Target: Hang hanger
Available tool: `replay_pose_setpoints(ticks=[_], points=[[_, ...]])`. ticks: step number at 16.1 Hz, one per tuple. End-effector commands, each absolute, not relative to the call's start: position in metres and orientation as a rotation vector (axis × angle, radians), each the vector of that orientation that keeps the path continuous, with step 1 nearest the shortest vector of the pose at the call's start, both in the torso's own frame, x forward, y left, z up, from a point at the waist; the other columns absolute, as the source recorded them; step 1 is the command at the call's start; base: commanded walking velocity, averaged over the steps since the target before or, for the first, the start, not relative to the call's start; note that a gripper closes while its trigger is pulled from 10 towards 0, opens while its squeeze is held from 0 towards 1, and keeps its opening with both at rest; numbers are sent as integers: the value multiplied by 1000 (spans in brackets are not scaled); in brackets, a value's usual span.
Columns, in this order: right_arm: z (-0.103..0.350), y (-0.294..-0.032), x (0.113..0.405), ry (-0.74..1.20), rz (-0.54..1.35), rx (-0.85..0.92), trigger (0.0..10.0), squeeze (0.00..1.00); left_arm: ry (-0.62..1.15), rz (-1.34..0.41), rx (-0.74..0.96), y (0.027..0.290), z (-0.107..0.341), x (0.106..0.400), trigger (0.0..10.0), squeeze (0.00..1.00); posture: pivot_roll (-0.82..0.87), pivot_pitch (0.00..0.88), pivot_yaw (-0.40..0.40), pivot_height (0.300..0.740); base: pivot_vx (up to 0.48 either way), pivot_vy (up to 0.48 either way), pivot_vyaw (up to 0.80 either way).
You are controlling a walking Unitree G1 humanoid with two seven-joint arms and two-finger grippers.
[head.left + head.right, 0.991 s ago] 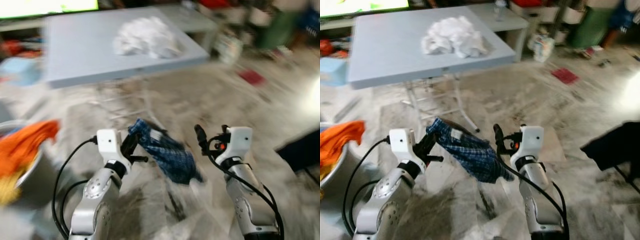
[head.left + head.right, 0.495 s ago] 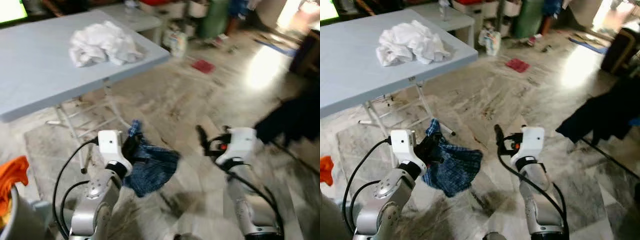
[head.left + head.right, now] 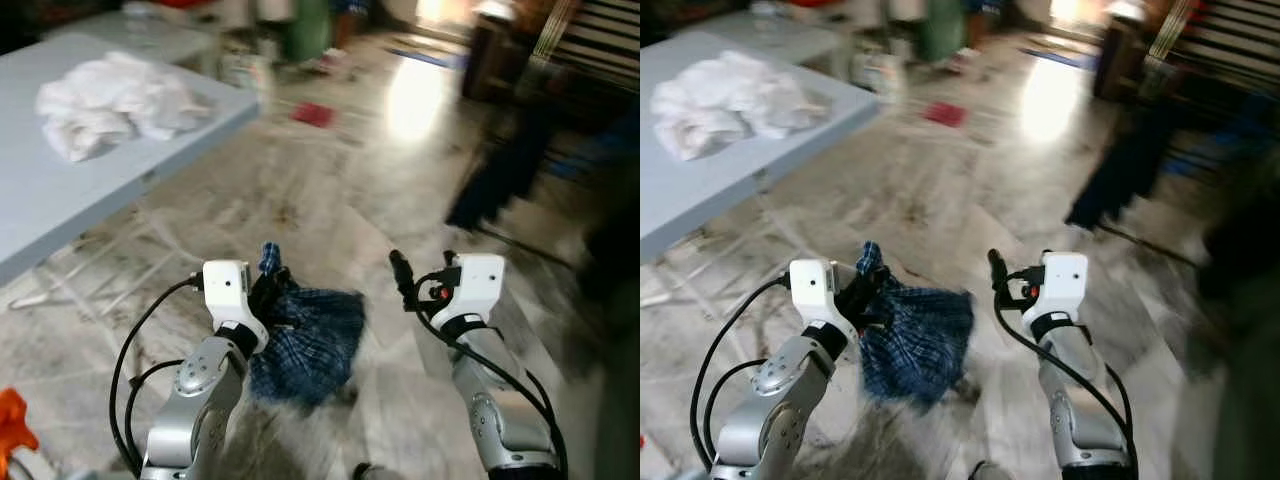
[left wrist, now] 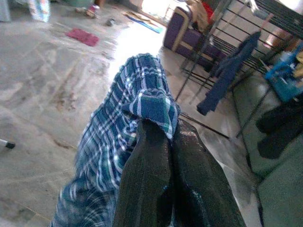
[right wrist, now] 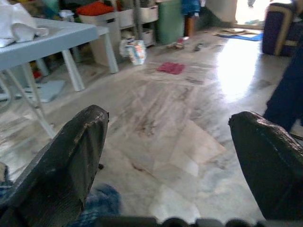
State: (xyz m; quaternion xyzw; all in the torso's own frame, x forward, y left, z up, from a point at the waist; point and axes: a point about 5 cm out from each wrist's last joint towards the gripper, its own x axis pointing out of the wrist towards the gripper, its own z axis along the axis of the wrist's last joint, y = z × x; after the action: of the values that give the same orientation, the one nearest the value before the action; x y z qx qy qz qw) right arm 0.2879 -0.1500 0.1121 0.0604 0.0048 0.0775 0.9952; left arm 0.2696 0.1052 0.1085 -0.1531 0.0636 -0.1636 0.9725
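2 silver arms (image 3: 195, 400), white wrists, black cables

Checked cloth (image 4: 124, 124), glossy marble floor (image 5: 180, 127)

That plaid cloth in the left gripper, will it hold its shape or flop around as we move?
Probably floppy: the plaid cloth hangs in loose folds below the left gripper. Likely light, as it dangles from one pinched corner. It may swing while walking.

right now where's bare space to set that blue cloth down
Grey table: bare along its near edge, below the white cloth pile. Marble floor is open between table and dark hanging garment. Left gripper clamps the blue plaid cloth; right gripper is open, empty.
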Motion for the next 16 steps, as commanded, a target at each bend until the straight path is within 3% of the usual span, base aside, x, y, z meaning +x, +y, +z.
replay_pose_setpoints(ticks=[1, 8, 11, 13, 16], points=[[115, -158, 288, -2, 124, 110, 10000, 0, 128, -351, -295, 100, 111, 270, 10000, 0, -23, 101, -28, 740, 0, 420, 0], [111, -180, 276, -13, 31, 91, 10000, 0, 106, -304, -120, 138, 105, 272, 10000, 0, -16, 74, 24, 740, 34, 59, 0], [112, -194, 270, -15, -8, 55, 10000, 0, 69, -330, -98, 141, 108, 275, 10000, 0, -21, 57, 24, 740, 0, 0, 0], [113, -198, 266, -24, -41, 56, 10000, 0, 65, -317, -123, 143, 108, 278, 10000, 0, -34, 44, 34, 740, 279, 0, -800], [115, -184, 256, -26, 12, 19, 10000, 0, 76, -343, -152, 141, 107, 277, 10000, 0, -102, 45, 56, 740, 363, 81, -800]])
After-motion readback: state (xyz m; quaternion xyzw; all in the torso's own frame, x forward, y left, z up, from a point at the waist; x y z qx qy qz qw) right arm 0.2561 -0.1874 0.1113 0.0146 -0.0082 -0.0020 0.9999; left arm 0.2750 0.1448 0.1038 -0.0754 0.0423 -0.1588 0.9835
